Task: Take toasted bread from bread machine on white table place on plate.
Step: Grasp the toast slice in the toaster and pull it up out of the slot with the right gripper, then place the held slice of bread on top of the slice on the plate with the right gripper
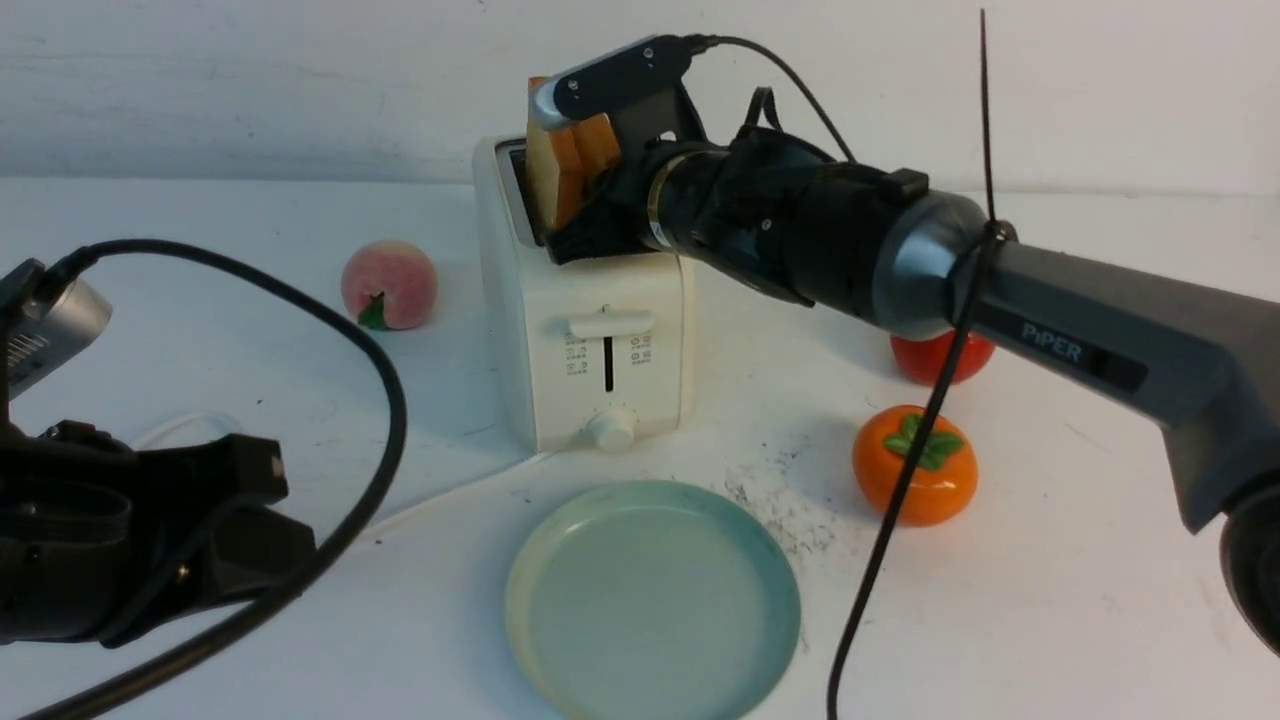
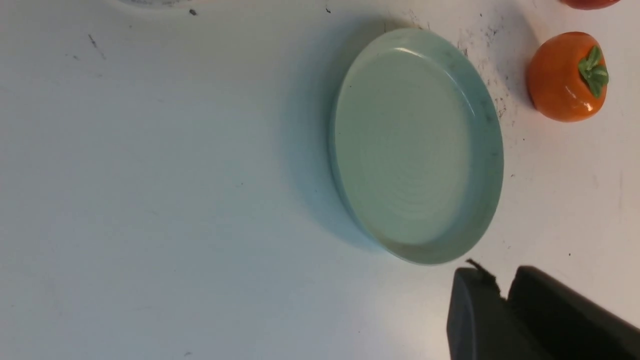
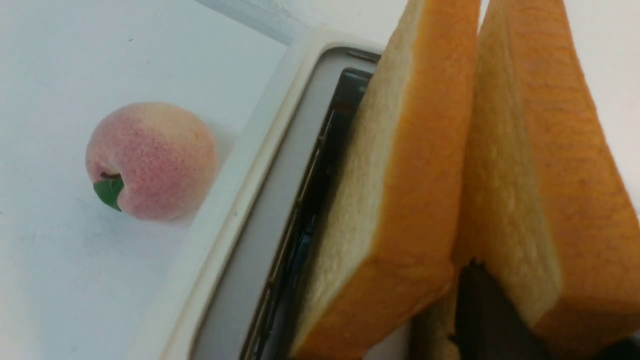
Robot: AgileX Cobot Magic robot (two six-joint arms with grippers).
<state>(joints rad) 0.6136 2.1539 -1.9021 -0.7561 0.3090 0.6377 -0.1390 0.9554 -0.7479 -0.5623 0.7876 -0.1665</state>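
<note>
Scuffed, crumb-specked white desk (image 1: 1000, 620): left end effector (image 2: 500, 280) closed, empty; fuzzy round peach (image 1: 389, 284); boxy cream bread machine (image 1: 520, 330), square golden toasted bread (image 3: 540, 175) slices protruding from slots, right end effector (image 1: 555, 180) pinching one; round glazed plate (image 1: 650, 600) in front.

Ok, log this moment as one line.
stage: grasping | right pincer: at golden square toast slices in cream-white toaster | left pincer: shut, idle | pale blue-green round plate: empty

The toast (image 3: 415, 165) has pale tan faces and orange-brown crust. The toaster (image 1: 590, 295) is cream-white with a black slot. The plate (image 1: 655, 488) is pale blue-green. The table (image 1: 1050, 600) is white, flecked with dark specks. The peach (image 1: 388, 283) is pink, the persimmon (image 1: 915, 465) orange with green leaves.
</note>
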